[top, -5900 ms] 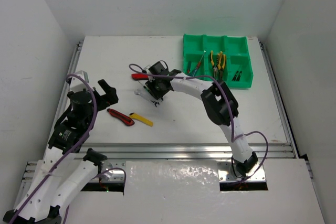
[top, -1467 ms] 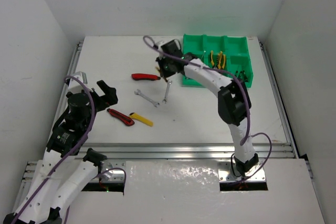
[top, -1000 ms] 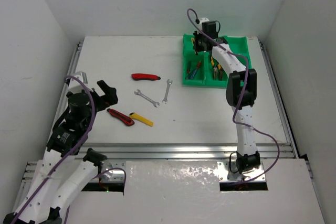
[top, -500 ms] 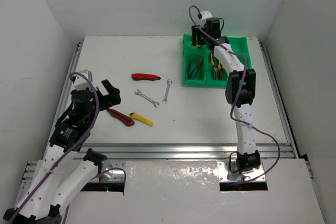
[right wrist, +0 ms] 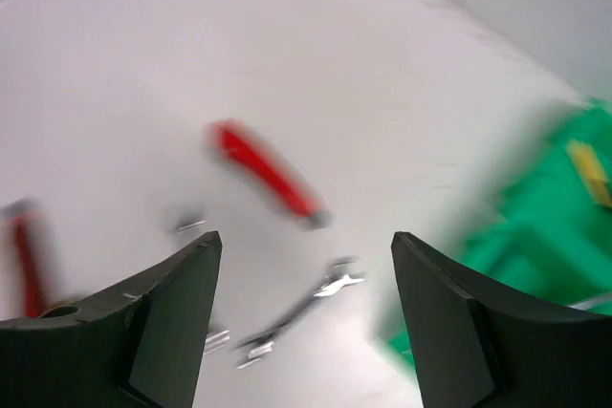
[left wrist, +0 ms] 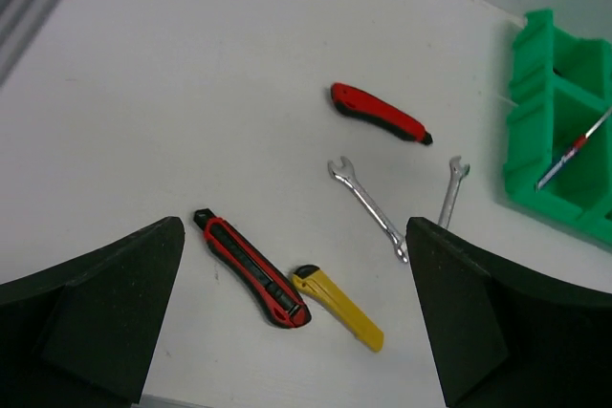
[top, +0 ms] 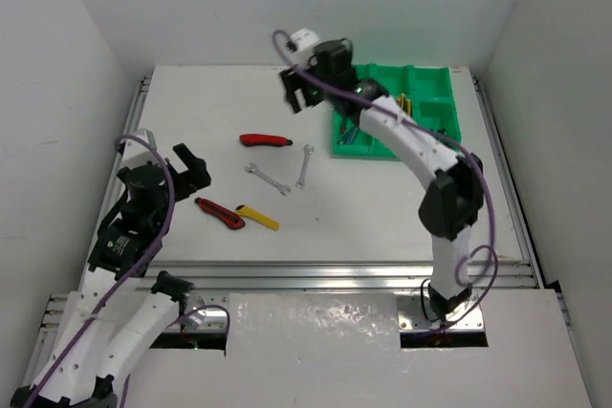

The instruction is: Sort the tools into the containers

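Observation:
Five tools lie on the white table: a red utility knife [top: 266,140], two silver wrenches [top: 267,179] [top: 305,165], a red-and-black knife [top: 220,213] and a yellow knife [top: 258,218]. The green tray [top: 435,93] at the back right holds screwdrivers [top: 349,133] and yellow pliers [top: 403,102], partly hidden by the right arm. My right gripper [top: 298,91] is open and empty, raised just left of the tray. My left gripper [top: 191,167] is open and empty above the red-and-black knife [left wrist: 251,267] and yellow knife [left wrist: 338,307]. The right wrist view is blurred; it shows the red knife [right wrist: 266,171] and a wrench [right wrist: 296,317].
White walls close in the table on the left, back and right. A metal rail [top: 335,274] runs along the near edge. The left wrist view shows the tray's corner [left wrist: 559,131] with a screwdriver [left wrist: 574,145] in it.
My right gripper has swung left from over the tray's back compartments to above the table beside the tray. The left gripper shifted slightly. The tools on the table have not moved.

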Controlling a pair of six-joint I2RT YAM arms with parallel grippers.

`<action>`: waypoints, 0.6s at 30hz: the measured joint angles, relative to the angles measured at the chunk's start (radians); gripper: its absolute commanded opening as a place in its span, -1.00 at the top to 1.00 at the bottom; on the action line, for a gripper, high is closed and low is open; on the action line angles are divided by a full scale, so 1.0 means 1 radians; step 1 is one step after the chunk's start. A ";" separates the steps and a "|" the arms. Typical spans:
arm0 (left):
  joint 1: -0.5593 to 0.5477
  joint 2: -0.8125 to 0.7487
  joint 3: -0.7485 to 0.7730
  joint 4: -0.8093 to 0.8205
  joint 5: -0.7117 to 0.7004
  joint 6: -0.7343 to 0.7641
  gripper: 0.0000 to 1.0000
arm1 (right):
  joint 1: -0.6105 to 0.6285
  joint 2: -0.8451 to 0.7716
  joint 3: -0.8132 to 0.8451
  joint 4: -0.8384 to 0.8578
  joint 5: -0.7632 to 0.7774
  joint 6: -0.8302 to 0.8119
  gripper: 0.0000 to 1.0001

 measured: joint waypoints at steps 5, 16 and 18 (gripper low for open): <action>0.049 -0.100 0.000 -0.007 -0.058 -0.017 -0.99 | 0.407 -0.224 -0.242 0.020 0.082 0.079 -0.20; 0.056 -0.156 0.003 0.000 -0.092 -0.032 -0.99 | 0.517 0.122 -0.348 -0.083 0.084 0.145 -0.15; 0.056 -0.149 0.003 0.000 -0.092 -0.032 -0.99 | 0.512 0.160 -0.342 -0.088 0.080 0.148 -0.15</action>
